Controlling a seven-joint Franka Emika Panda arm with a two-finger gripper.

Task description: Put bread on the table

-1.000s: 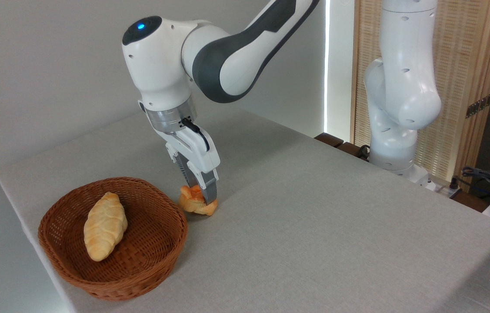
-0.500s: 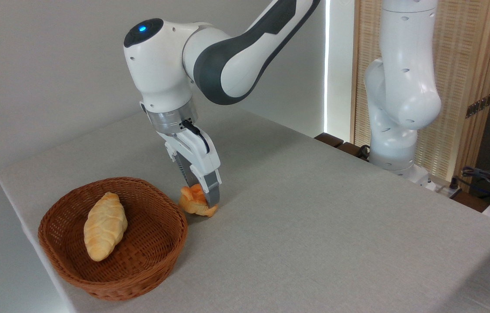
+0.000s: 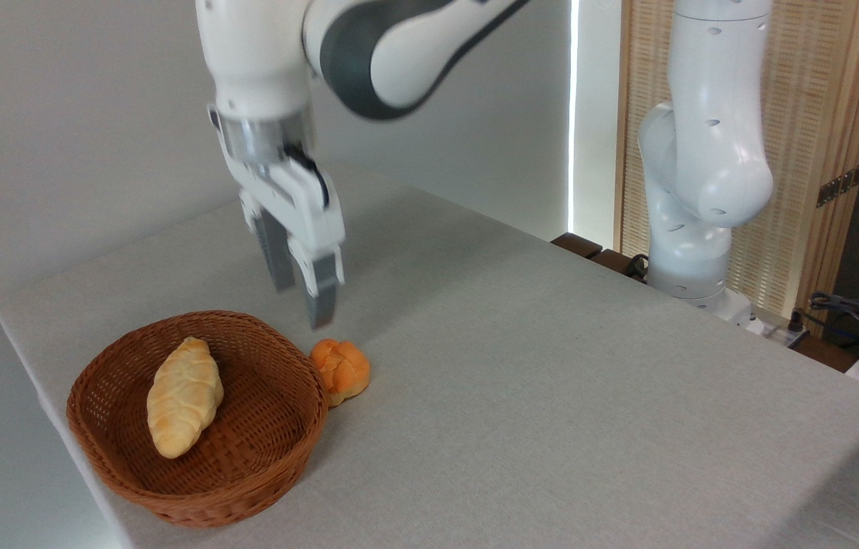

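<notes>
lifting clear since a moment ago, the gripper (image 3: 299, 301) is hanging with fingers parted and empty above the bread (image 3: 341, 370), which is now resting free on the table (image 3: 551, 396) against the basket (image 3: 200, 488), suggesting the placing is done.

the arm (image 3: 368, 46) is cut off by the top edge, and the gripper (image 3: 301, 301) is motion-blurred.

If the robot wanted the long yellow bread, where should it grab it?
Probably across the loaf's narrow middle, coming straight down from above. It lies flat inside the basket, whose raised rim blocks the sides.
</notes>
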